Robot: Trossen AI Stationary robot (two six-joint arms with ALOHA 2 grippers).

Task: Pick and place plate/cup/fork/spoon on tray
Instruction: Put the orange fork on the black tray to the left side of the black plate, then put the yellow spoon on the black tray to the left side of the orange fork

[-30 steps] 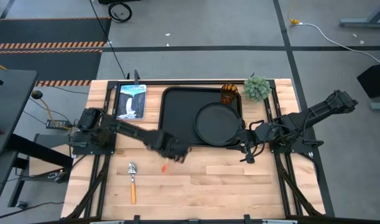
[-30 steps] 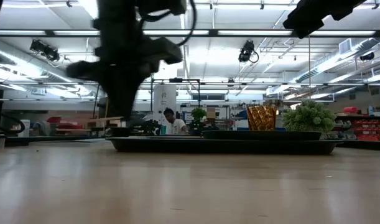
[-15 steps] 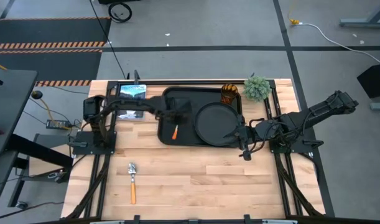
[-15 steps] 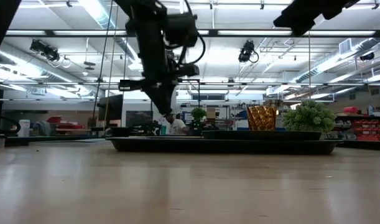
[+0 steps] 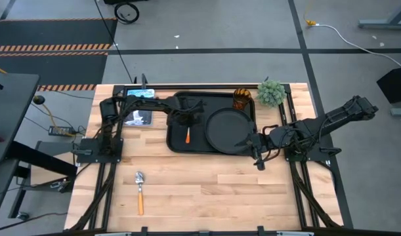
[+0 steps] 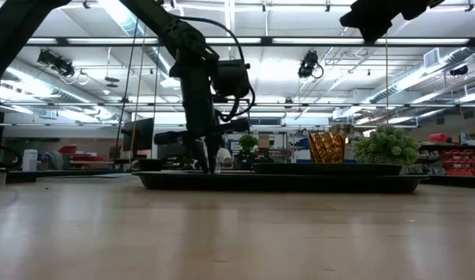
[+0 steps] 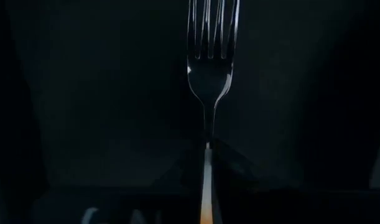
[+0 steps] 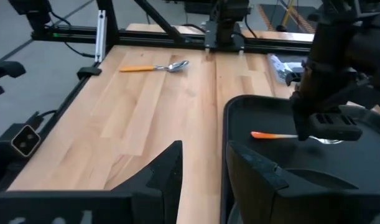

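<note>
On the tray (image 5: 179, 145), the plate (image 5: 227, 130) lies flat in the half nearer the right gripper (image 5: 256, 152), and the cup (image 5: 242, 98) stands at the far corner beyond the plate. The left gripper (image 5: 187, 121) is lowered over the tray's other half, clamped on the fork (image 5: 186, 136): in the left wrist view the fingers pinch the handle, with the tines (image 7: 212, 31) pointing ahead over the dark tray floor. From the high view the orange handle trails back from this gripper toward the tray's near rim. Release is not yet made.

Judged status: plate and cup are placed, the fork is at its drop point, and the spoon (image 5: 140, 191) remains on the bare table, well apart from both grippers.

The right gripper waits, spread open, just beside the tray's near rim.

Change from one second ago: the left gripper, then over bare wood short of the tray, now stands over the tray with the fork. The right arm is nearly unchanged.
</note>
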